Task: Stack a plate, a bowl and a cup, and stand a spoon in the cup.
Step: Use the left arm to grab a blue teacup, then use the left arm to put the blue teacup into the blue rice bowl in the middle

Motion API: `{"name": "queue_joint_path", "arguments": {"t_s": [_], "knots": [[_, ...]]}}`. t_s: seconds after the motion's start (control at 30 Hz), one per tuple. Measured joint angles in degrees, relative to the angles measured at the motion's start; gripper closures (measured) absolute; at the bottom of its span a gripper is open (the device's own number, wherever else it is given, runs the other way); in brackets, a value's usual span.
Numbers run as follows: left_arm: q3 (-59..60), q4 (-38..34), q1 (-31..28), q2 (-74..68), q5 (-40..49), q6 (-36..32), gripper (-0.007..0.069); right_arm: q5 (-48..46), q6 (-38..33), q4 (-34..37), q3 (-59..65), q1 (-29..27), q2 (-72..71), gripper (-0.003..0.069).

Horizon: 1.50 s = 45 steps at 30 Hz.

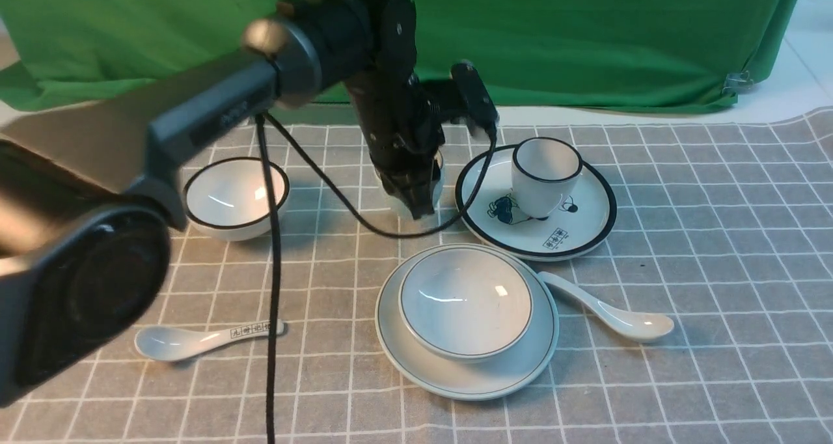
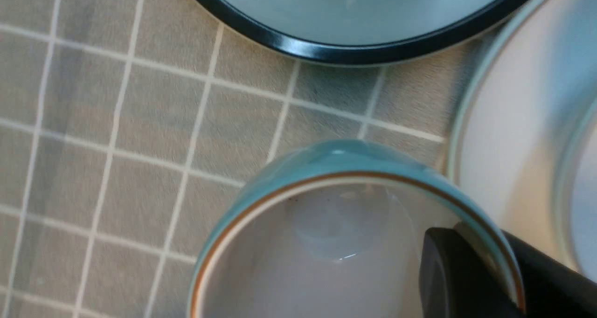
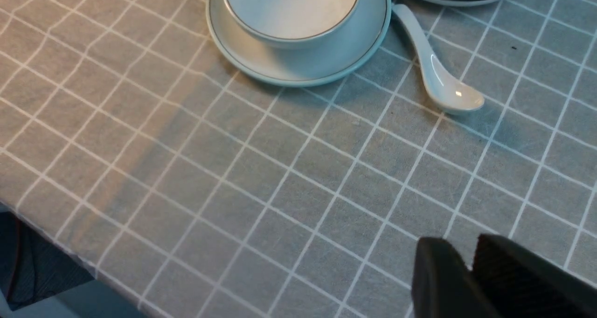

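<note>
Where the left claw (image 1: pixel 420 206) sits: far across the middle of the table (image 1: pixel 716 314), at the end of its outstretched arm, pointing down onto the cup (image 2: pixel 326 248).
Left claw grip: clamped on the cup's wall, with one finger (image 2: pixel 447 276) inside the rim and the other outside it.
Cup: far middle of the table, just left of the black-rimmed plate (image 1: pixel 586 232) and just beyond the plate (image 1: pixel 468 382). It is upright, mouth up, and mostly hidden behind the claw in the front view. Whether its foot touches the cloth cannot be told.
Plate: near middle, lying flat on the grey checked cloth.
Bowl (image 1: pixel 465 301): sitting upright in the middle of the plate.
Spoon (image 1: pixel 605 310): on the cloth just right of the plate, hollow side up. Its handle end is at the plate's rim and its scoop points toward the near right.
Right claw (image 3: pixel 471 264): seen only in its own wrist view, over bare cloth nearer than the plate and well apart from the spoon. Its fingers are narrow, with a slim notch between the tips, and it holds nothing.
Black-rimmed plate: far, right of middle, with a drawing on its face; the black-rimmed cup (image 1: pixel 545 177) stands upright on it.
Black-rimmed bowl (image 1: pixel 235 196): far left, upright on the cloth.
Labelled spoon (image 1: pixel 202 340): near left, hollow side up, handle pointing right.
</note>
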State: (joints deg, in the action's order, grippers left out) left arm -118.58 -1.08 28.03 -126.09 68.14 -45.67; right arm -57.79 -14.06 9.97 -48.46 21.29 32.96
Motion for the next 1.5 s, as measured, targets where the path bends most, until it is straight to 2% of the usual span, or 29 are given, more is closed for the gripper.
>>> {"name": "queue_joint_path", "arguments": {"t_s": [0.07, 0.27, 0.37, 0.63, 1.07, 1.2, 1.33, 1.5], "knots": [[2.2, 0.0, 1.3, 4.3, 0.6, 4.0, 0.0594, 0.0, -0.2, 0.0, 0.0, 0.0, 0.0, 0.0515], [14.1, 0.2, 10.5, 12.7, 0.9, 4.9, 0.0594, 0.4, -0.5, -0.1, 0.0, 0.0, 0.0, 0.0515], [20.1, 1.5, 14.0, 12.6, -2.7, 5.0, 0.0594, 0.4, -0.8, -0.1, 0.0, 0.0, 0.0, 0.0515], [22.4, 6.6, 14.2, 8.9, -10.6, 5.5, 0.0594, 0.5, -0.8, -0.1, 0.0, 0.0, 0.0, 0.0515], [22.2, 5.8, 14.2, 8.3, -10.3, 5.4, 0.0574, 0.4, -0.5, -0.1, 0.0, 0.0, 0.0, 0.051], [21.1, 5.5, 14.2, 8.0, -8.0, 5.4, 0.0531, 0.4, -0.1, -0.1, 0.0, 0.0, 0.0, 0.0467], [20.0, 5.4, 14.2, 8.0, -6.9, 5.4, 0.0451, 0.4, 0.2, -0.1, 0.0, 0.0, 0.1, 0.0372], [19.9, 5.4, 14.2, 8.0, -6.4, 5.4, 0.0357, 0.4, 0.2, 0.0, 0.0, 0.0, 2.5, 0.0323]]}}
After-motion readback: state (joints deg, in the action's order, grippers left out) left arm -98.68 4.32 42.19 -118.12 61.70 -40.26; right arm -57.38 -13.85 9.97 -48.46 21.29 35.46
